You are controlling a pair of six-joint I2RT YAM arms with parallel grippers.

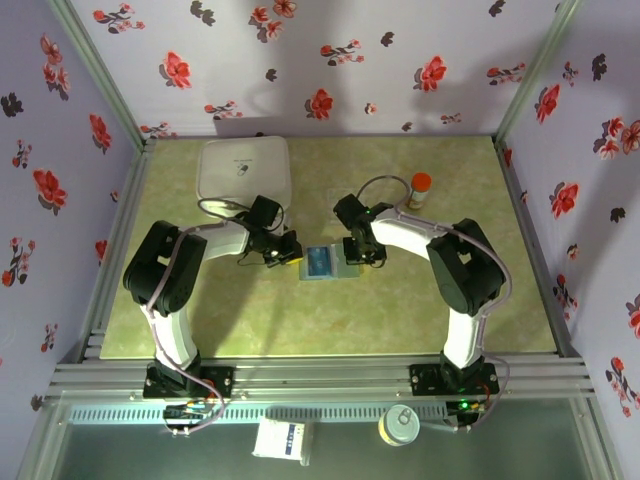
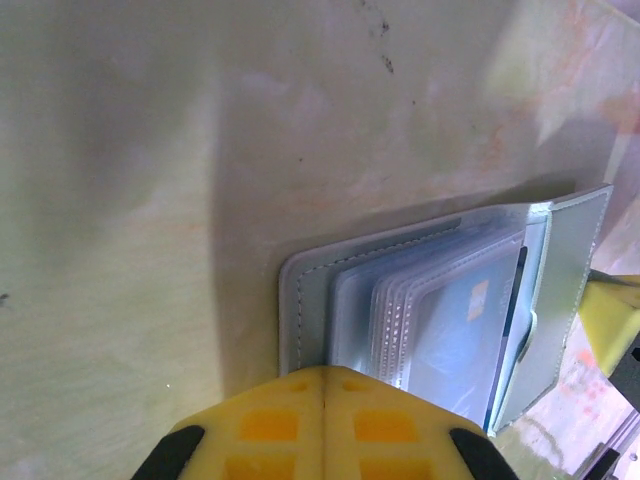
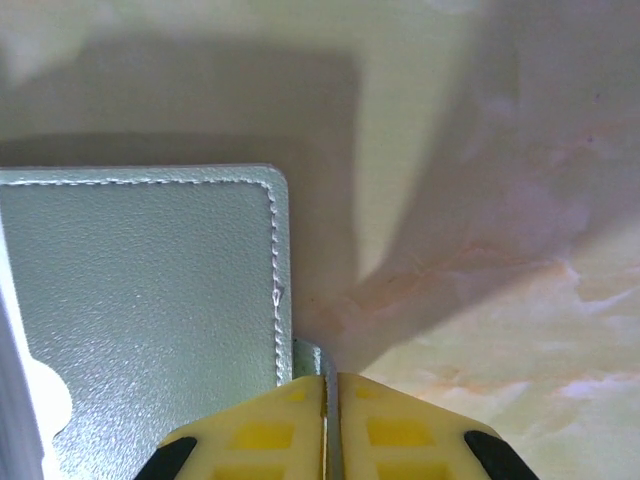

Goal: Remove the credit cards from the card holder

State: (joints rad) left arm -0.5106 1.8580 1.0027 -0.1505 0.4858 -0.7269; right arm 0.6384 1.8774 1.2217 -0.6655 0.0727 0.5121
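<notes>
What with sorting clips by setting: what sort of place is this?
Probably a staged robot test cell: floral-papered walls box in a marble-patterned table, and aluminium framing along its near edge carries the left arm and right arm.

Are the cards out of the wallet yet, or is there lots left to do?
Not yet. Done: the card holder lies open. In hand: the left gripper pinches one edge; the right gripper is part open at the opposite side. Left: a blue card sits inside the clear sleeves, so pulling cards out remains.
</notes>
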